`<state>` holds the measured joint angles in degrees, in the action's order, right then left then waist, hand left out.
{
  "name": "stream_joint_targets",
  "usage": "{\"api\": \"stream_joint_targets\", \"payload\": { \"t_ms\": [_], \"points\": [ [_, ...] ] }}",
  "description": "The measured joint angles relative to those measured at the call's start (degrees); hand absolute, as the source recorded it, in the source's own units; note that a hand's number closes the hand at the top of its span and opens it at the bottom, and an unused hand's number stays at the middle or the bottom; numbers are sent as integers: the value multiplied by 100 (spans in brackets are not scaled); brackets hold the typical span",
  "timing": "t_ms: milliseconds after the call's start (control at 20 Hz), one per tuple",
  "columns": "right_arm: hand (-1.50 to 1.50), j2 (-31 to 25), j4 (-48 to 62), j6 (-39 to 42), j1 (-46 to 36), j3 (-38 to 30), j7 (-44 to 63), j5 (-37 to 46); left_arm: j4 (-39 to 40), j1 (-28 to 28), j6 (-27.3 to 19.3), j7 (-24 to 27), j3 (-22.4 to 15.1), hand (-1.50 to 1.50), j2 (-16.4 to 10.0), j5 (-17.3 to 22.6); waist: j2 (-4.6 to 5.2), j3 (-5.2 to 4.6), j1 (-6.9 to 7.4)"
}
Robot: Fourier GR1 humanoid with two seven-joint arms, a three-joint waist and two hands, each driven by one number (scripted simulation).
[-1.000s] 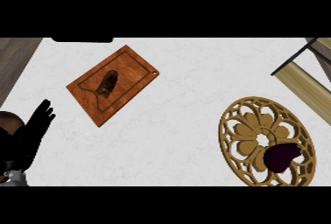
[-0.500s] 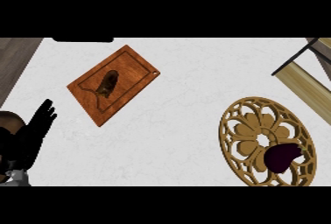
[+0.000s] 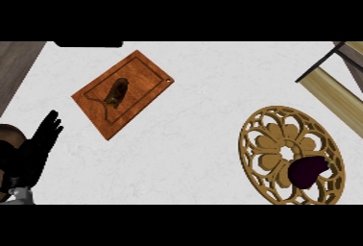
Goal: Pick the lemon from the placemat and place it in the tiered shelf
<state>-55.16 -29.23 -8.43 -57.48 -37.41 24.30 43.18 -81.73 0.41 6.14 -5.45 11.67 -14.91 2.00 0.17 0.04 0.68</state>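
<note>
A round golden openwork placemat (image 3: 273, 144) lies on the white counter at the lower right. On its lower right part rests a dark purple, rounded item (image 3: 306, 171); no yellow lemon shows anywhere. The tiered shelf (image 3: 339, 91), pale wood with a dark frame, comes in at the upper right corner. My left hand (image 3: 39, 146) rests at the lower left edge, open with its fingers up, far from the placemat and holding nothing. My right hand does not show.
A brown wooden board (image 3: 138, 72) lies tilted at the upper left with a small dark brown object (image 3: 117, 92) on it. A dark wooden strip (image 3: 14, 62) borders the counter's left side. White counter stretches between the board and the placemat.
</note>
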Motion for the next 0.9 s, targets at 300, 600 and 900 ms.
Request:
{"api": "stream_joint_targets", "payload": {
  "t_ms": [300, 600, 900],
  "points": [
    [-150, -104, -525, 73, 122, -419, 36, -640, 75, 59, 44, 75, 93, 0, -33, 23, -31, -4, -75],
    [-150, -691, -1469, 714, 519, -838, 443, -1182, 35, 198, 61, 95, 202, 0, -73, 60, -78, -10, -206],
    [-150, -1483, -2273, 1651, 1390, -1614, 1127, -1582, -31, 351, 61, 31, 355, 0, -140, 127, -119, -10, -387]
  ]
}}
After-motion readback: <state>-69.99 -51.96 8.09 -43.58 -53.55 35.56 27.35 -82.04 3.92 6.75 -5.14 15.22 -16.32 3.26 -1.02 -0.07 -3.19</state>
